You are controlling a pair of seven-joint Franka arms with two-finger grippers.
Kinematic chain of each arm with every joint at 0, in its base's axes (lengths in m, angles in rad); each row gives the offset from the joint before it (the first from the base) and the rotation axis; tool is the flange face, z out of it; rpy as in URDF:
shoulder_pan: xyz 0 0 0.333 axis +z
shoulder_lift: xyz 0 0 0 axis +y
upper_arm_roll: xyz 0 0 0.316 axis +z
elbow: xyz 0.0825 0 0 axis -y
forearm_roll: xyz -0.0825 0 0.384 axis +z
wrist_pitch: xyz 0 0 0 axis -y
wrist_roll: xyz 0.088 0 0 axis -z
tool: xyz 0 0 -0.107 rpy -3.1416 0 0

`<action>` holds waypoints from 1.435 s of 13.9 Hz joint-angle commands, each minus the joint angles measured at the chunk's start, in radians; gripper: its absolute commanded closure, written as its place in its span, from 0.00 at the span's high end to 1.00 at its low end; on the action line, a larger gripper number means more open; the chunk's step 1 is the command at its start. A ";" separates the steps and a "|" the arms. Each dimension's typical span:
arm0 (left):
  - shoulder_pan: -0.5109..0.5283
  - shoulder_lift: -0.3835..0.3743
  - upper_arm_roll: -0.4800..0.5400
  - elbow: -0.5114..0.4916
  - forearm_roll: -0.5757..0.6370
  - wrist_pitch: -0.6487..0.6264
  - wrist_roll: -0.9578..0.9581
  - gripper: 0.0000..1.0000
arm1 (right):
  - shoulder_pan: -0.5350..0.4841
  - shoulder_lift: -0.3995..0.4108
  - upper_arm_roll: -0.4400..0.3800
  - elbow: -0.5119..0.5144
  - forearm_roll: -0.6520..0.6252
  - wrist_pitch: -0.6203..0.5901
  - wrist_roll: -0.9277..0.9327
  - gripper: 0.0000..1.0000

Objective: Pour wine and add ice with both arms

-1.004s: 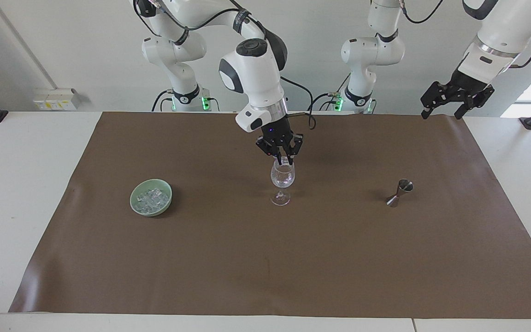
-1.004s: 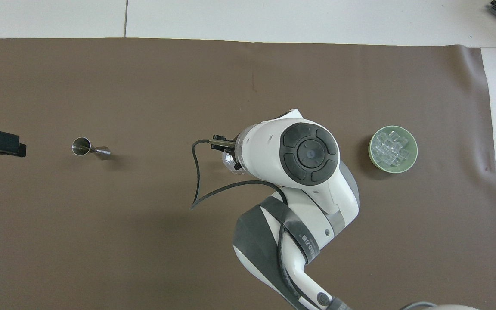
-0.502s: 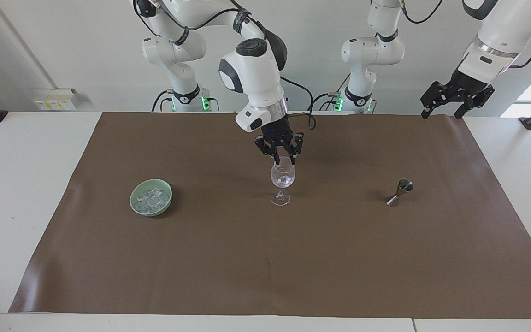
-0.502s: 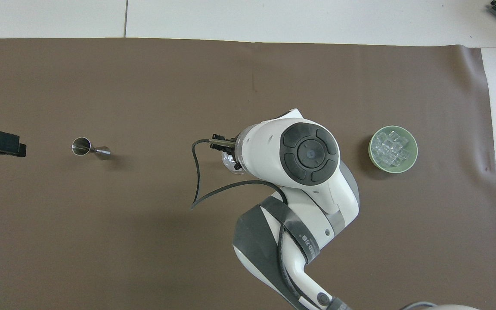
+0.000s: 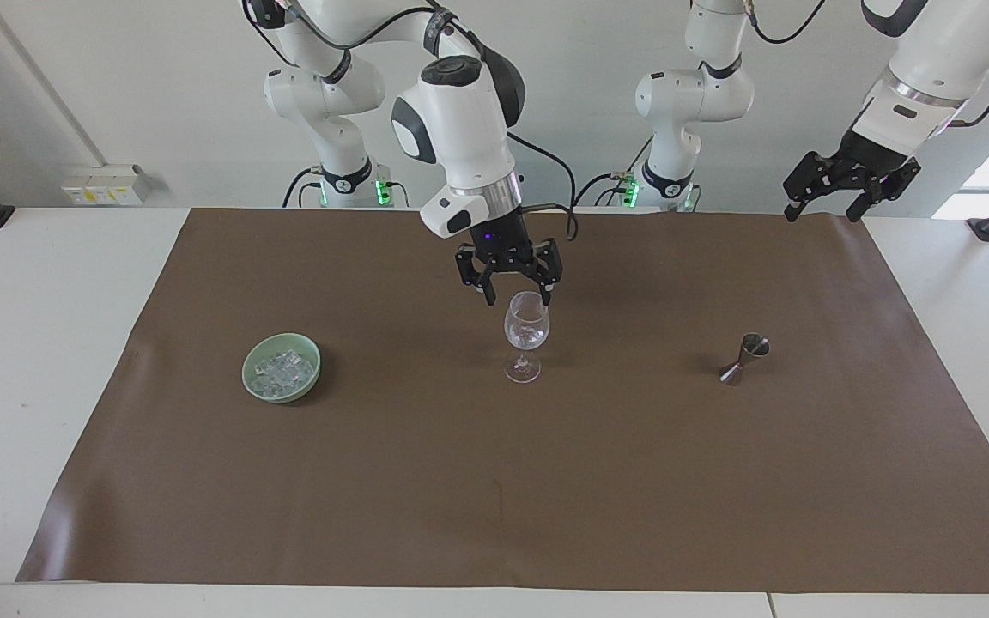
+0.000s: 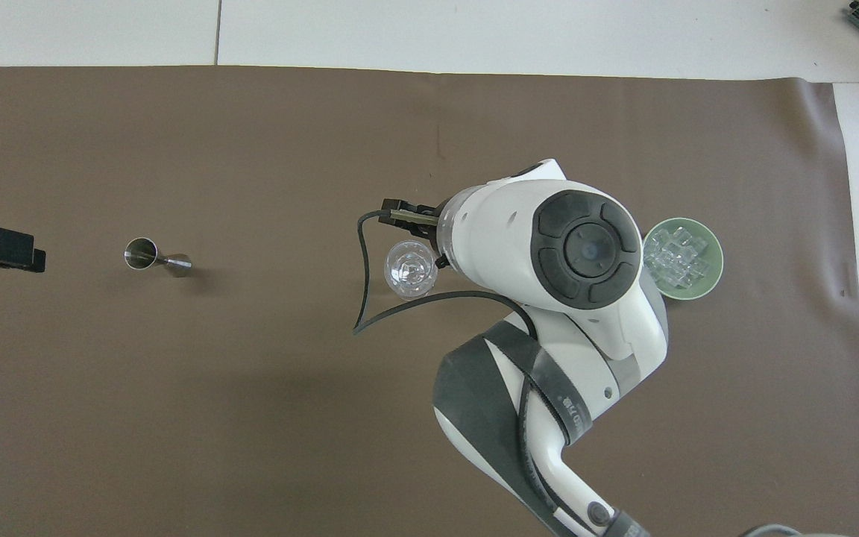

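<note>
Ice (image 5: 283, 369) sits heaped in a small green bowl (image 5: 251, 378) on the brown mat (image 5: 494, 481), toward the right arm's end of the table (image 5: 31, 343). From overhead the same clear cubes (image 6: 674, 258) fill the bowl (image 6: 709, 287), partly tucked under the right arm's big white wrist.

Roughly in the middle of the mat stands a wine glass (image 5: 526, 336), upright on its stem. Something clear and glassy lies in its bowl, though I cannot tell exactly what. Seen from above, the glass (image 6: 410, 270) is uncovered, just beside the arm's wrist.

The right claw (image 5: 510, 283) hangs just above the rim of the glass, pointing down, its fingers spread wide with nothing between them. It touches neither the glass nor the mat.

Toward the left arm's end of the table, a small metal measuring cup (image 5: 743, 359) shaped like an hourglass stands alone on the mat, well apart from the glass. Overhead it shows as a steel ring with a cone (image 6: 155, 257).

The left arm waits, raised over the mat's edge at its own end. The left claw (image 5: 851, 182) is spread open and holds nothing.
</note>
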 commanded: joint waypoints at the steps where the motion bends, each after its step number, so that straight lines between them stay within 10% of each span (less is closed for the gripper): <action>1: 0.011 -0.022 -0.004 -0.018 0.006 -0.010 0.015 1.00 | -0.033 -0.063 -0.048 -0.001 -0.037 -0.067 -0.065 1.00; 10: 0.012 -0.022 -0.004 -0.019 0.006 -0.010 0.015 1.00 | -0.031 -0.210 -0.255 -0.001 -0.019 -0.352 -0.355 1.00; 20: 0.010 -0.022 -0.004 -0.018 0.006 -0.010 0.015 1.00 | -0.033 -0.201 -0.355 0.062 0.040 -0.527 -0.487 1.00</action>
